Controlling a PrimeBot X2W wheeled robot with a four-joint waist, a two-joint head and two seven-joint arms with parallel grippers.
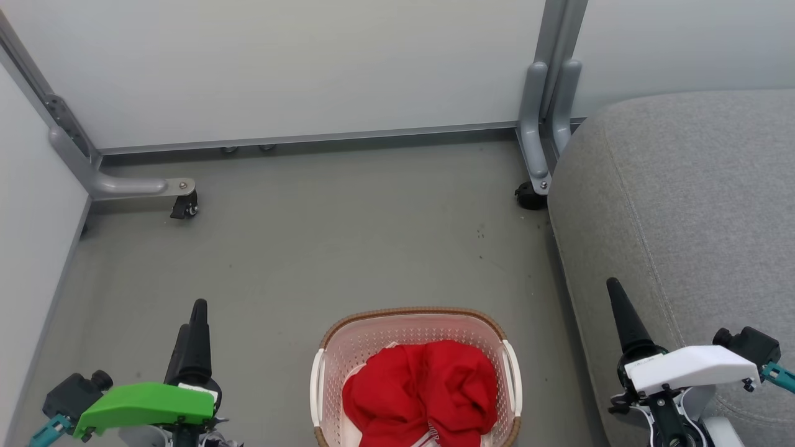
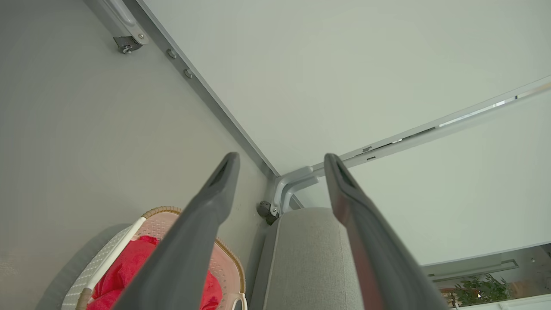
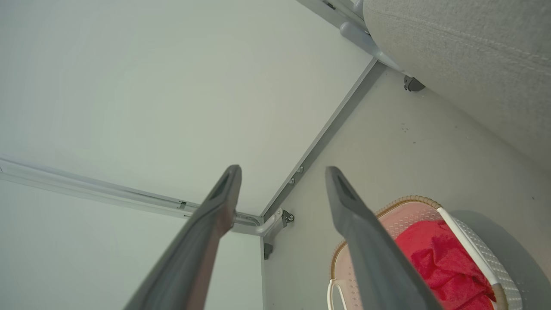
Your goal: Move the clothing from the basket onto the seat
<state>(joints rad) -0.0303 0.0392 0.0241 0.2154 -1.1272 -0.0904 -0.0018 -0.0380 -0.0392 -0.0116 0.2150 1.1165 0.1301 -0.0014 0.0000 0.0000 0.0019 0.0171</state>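
Nothing of the task is judged to be done yet – the clothing (image 1: 419,391) is bunched as one red heap inside the basket (image 1: 413,318), and no red fabric is seen on the seat (image 1: 683,205). How many garments are in the heap cannot be told, though a strip of white trim is shown at its near edge. Every lift out of the basket and every drop onto the seat is therefore left to do. The basket is set on the floor (image 1: 310,248) between the two pincers, to the right of the left pincer (image 2: 280,156) and to the left of the right pincer (image 3: 283,168), and below both. The seat is found on the right pincer's outer side, its rounded edge passing under that pincer in the head view, while bare floor is seen under the left one. Both arms are held low at either side of the basket, fingers pointed forward toward the pale wall panels (image 1: 279,68) rather than down at the heap. Both pincers are spread wide apart with nothing between the fingers – in each wrist view the corner of the panels is framed in the gap. A reach inward and downward would be needed from either arm before any fabric could be taken.
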